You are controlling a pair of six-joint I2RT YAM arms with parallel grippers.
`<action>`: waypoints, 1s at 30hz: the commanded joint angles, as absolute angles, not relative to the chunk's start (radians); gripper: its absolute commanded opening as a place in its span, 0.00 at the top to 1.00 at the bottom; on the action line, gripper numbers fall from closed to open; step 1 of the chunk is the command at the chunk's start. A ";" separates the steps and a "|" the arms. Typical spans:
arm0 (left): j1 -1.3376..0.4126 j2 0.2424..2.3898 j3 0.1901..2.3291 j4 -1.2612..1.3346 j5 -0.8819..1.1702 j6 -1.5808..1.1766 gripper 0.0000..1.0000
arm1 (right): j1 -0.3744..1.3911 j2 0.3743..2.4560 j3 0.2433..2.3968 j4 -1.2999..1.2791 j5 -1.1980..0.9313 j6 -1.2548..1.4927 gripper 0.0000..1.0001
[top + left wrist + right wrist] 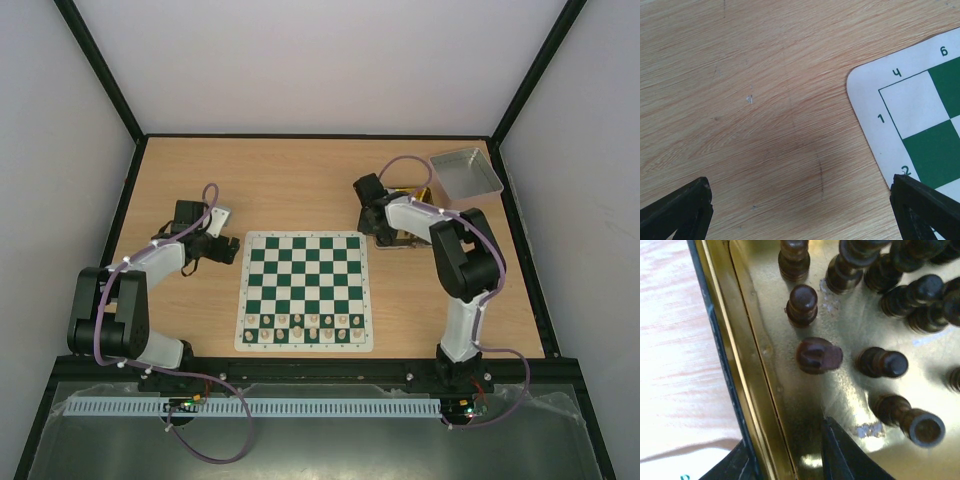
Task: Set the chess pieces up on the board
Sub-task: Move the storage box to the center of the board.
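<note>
Loosely scattered rounded dark chess pieces (812,355) in shiny gold tin (752,340); left pincer (800,180), right pincer (785,435) apart.

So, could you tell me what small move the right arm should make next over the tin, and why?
Probably shift the right gripper a little sideways, fully inside the gold tin, toward the nearest dark piece. Only slightly open, it seems to straddle the tin's wall, and the far rows of the board hold no pieces yet.

Within the tin (747,355), pieces (882,362) crowd the middle and far end; the near corner's floor lies bare. The tin's wall stands between my right fingers (840,455).
</note>
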State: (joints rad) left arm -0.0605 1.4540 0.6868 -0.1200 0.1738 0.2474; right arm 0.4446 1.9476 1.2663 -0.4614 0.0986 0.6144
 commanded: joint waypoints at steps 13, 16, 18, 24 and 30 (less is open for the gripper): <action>-0.058 1.444 0.713 -0.141 0.144 0.249 0.03 | 0.441 1.648 0.927 -0.398 0.018 0.702 0.82; -0.057 1.435 0.713 -0.144 0.142 0.249 0.03 | 0.444 1.576 0.861 -0.390 -0.003 0.718 0.84; -0.057 1.433 0.714 -0.146 0.138 0.249 0.03 | 0.449 1.539 0.831 -0.391 -0.014 0.726 0.84; -0.057 1.432 0.721 -0.153 0.135 0.246 0.03 | 0.486 1.455 0.744 -0.398 -0.039 0.748 0.84; -0.057 1.434 0.720 -0.155 0.135 0.245 0.03 | 0.537 1.407 0.675 -0.391 -0.047 0.779 0.84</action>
